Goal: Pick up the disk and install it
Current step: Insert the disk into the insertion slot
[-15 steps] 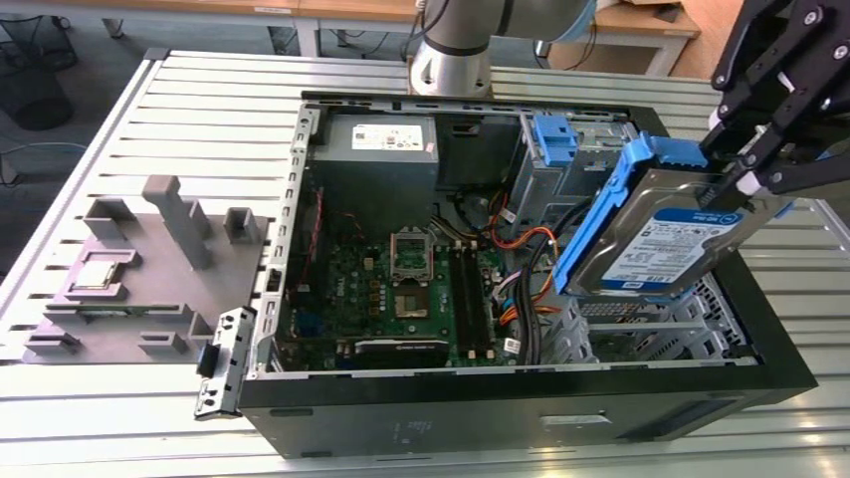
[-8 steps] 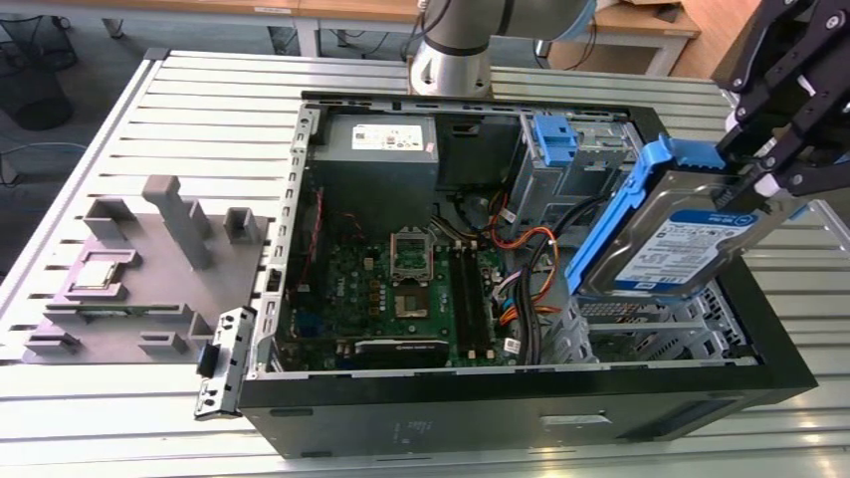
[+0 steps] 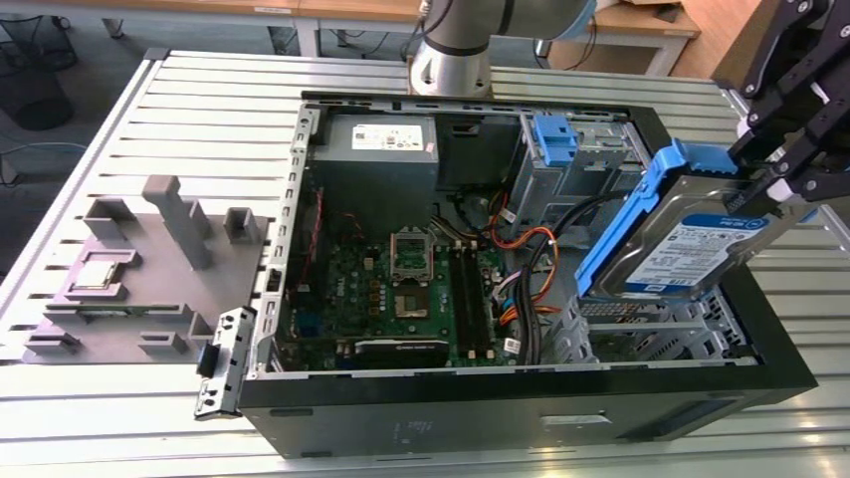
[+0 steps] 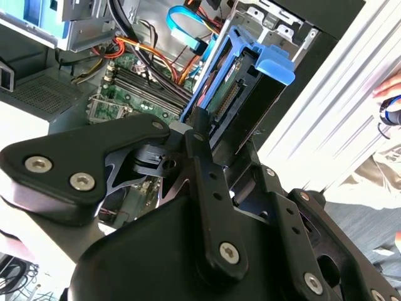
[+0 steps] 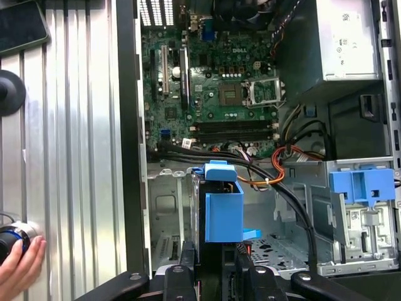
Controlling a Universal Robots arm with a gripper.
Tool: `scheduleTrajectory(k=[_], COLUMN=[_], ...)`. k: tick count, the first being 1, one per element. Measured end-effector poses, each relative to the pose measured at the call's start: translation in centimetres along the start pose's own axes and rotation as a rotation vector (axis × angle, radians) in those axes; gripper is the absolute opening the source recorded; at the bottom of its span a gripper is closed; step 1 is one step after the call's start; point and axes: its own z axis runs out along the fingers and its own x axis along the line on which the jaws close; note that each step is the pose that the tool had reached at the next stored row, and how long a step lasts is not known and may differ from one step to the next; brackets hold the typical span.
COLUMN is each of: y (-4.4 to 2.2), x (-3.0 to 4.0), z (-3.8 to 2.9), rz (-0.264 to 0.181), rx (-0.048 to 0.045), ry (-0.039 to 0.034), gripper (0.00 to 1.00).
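- Black tower computer case point(image 3: 531, 418), side panel off, lying flat on a ribbed aluminium table point(image 3: 133, 398). A perforated metal bracket point(image 3: 223, 358) hangs at the case's edge on the exterior view's left.
- Bare steel drive cage point(image 3: 651, 324), punched with holes, in the case's near corner on the exterior view's right.
- The disk point(image 3: 678, 249) is over that cage, tilted with its lower end at the cage mouth. I cannot tell whether they touch. It is a silver metal slab with blue plastic rails and a white label with a blue band, print too small to read.
- Gripper point(image 3: 777, 189), black jointed links, fingers pinched on the disk's upper end.
- Green motherboard point(image 3: 412, 279), with orange and black cables beside it.
- Grey moulded fixture point(image 3: 133, 259) on the table, close beside the case.
- Grey power supply point(image 3: 376, 139) with a white sticker, and an empty blue caddy point(image 3: 558, 134), at the case's far wall.
- Silver arm base point(image 3: 452, 60) behind the case.
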Motion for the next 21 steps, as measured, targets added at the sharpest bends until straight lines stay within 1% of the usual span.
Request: scheduleTrajectory(k=[6, 15, 21], y=[-0.23, -0.44, -0.8], x=[0.05, 0.09, 0.1], z=[0.3, 0.73, 1.01], rz=[-0.006, -0.027, -0.037], rx=[-0.0005, -0.0021, -0.0029], ry=[0.0003, 0.0017, 0.0023], gripper=[0.35, 0.35, 0.35])
